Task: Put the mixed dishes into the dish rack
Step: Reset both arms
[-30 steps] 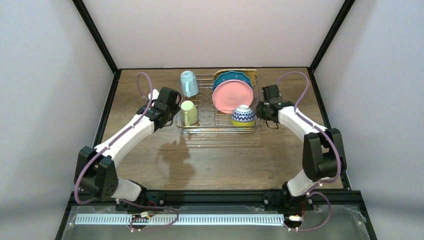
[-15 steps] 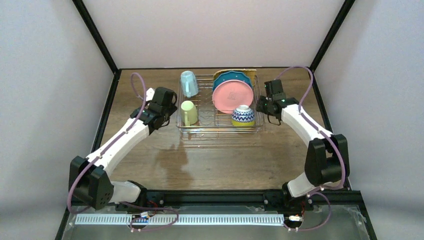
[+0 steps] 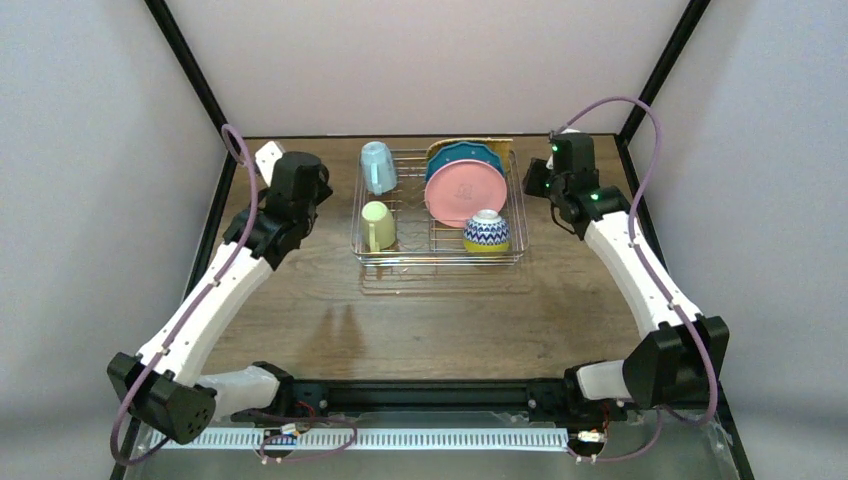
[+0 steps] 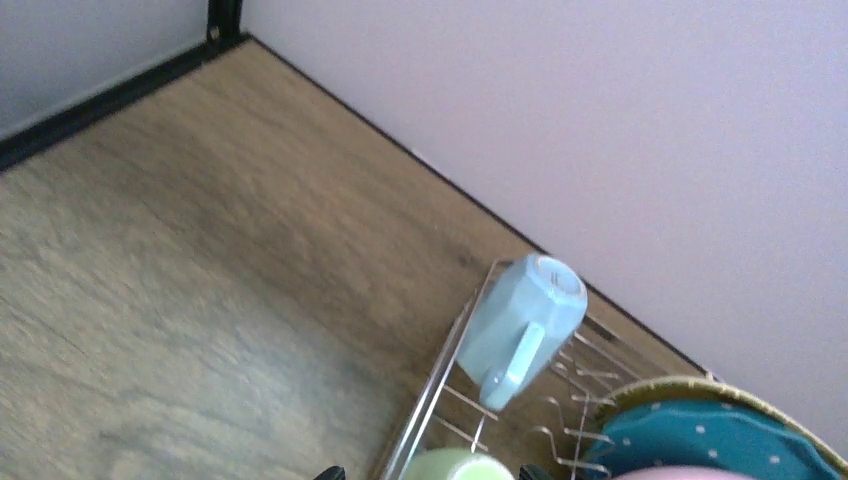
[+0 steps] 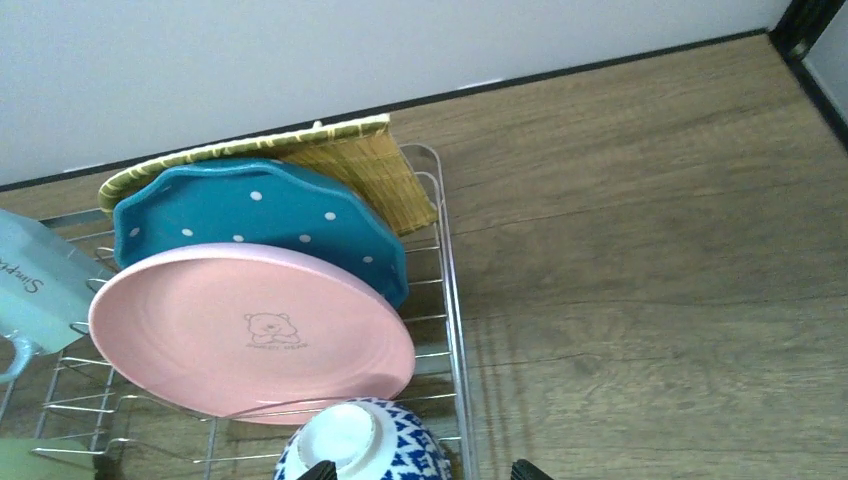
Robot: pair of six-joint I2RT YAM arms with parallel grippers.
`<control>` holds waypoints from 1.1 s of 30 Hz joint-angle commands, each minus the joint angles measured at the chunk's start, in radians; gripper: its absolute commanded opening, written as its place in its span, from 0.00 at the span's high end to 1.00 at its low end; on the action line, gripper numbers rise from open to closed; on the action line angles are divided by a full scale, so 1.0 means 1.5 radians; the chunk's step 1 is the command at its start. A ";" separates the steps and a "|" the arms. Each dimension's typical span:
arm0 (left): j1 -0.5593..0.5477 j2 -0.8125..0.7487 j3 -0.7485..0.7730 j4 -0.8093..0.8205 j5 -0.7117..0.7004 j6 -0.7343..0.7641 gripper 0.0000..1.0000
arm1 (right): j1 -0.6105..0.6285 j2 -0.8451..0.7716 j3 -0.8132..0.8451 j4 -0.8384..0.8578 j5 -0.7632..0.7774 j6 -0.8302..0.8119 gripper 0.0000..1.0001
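Note:
The silver wire dish rack (image 3: 440,262) holds all the dishes. The tan woven plate (image 5: 345,155), teal dotted plate (image 5: 250,215) and pink plate (image 5: 250,340) lean in a row at its right. In front of them the blue-and-white bowl (image 5: 360,445) sits upside down. A light-blue mug (image 4: 520,325) and a yellow-green mug (image 3: 377,225) lie at the rack's left end. My left gripper (image 3: 305,188) hangs open and empty to the left of the rack. Off the rack's right end, my right gripper (image 3: 540,182) is open and empty, apart from the bowl.
The rack stands at the back of a wooden table (image 3: 440,320). Black frame posts (image 3: 190,60) and pale walls close in the back and both sides. A purple cable (image 3: 640,130) loops off each arm.
The right gripper opened wider and drew back and up, away from the bowl. The left arm pulled away from the yellow-green mug toward the back left. The dishes stayed put.

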 commanded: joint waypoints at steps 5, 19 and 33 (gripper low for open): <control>0.007 0.002 -0.026 0.097 -0.149 0.158 0.00 | 0.003 -0.019 -0.028 -0.017 0.094 -0.059 0.01; 0.091 -0.034 -0.268 0.442 -0.144 0.322 0.00 | -0.005 -0.099 -0.145 0.176 0.241 -0.124 0.01; 0.160 -0.019 -0.359 0.566 -0.030 0.369 0.00 | -0.046 -0.038 -0.128 0.241 0.272 -0.153 0.01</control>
